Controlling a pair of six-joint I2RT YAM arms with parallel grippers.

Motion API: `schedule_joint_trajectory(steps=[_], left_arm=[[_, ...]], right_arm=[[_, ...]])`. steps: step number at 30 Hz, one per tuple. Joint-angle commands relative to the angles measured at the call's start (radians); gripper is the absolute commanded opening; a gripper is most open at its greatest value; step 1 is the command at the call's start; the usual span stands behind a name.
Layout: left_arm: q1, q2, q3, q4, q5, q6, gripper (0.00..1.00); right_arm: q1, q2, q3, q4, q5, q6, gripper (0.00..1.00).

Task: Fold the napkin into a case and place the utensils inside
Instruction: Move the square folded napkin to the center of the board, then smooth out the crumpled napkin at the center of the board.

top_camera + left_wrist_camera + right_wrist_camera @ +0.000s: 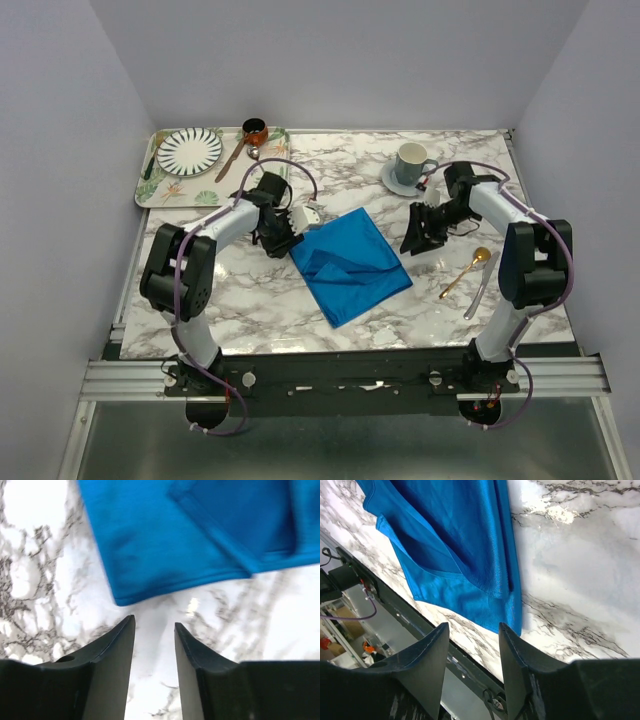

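Observation:
The blue napkin (350, 262) lies partly folded in the middle of the marble table; it also shows in the left wrist view (165, 540) and the right wrist view (455, 545). My left gripper (281, 243) is open and empty, just left of the napkin's left corner (154, 625). My right gripper (414, 240) is open and empty, to the right of the napkin (472, 627). The gold spoon (466, 272) and the silver utensil (480, 288) lie side by side at the right of the table.
A cup on a saucer (410, 166) stands at the back right. A leaf-patterned tray (150, 185) at the back left holds a striped plate (189, 151), a brown-handled spoon (236, 156) and a small brown cup (255, 131).

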Motion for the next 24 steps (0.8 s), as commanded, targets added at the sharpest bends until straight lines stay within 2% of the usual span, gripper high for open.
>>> schedule_joint_trajectory(steps=[1, 5, 10, 18, 24], left_arm=[[-0.017, -0.150, 0.024, -0.138, 0.250, 0.021, 0.51], [-0.046, -0.170, 0.036, -0.066, 0.257, -0.161, 0.61], [-0.098, -0.116, 0.036, 0.050, 0.223, -0.323, 0.64], [-0.219, -0.053, 0.030, 0.132, 0.157, -0.392, 0.65], [-0.267, -0.016, 0.021, 0.161, 0.134, -0.410, 0.65]], right_arm=[[-0.001, -0.019, -0.023, 0.047, -0.038, 0.023, 0.52], [-0.001, 0.024, 0.013, 0.071, -0.040, 0.049, 0.52], [0.001, 0.071, 0.038, 0.108, -0.055, 0.106, 0.52], [0.019, 0.130, 0.032, 0.121, -0.032, 0.113, 0.48], [0.030, 0.167, 0.032, 0.130, -0.004, 0.110, 0.45]])
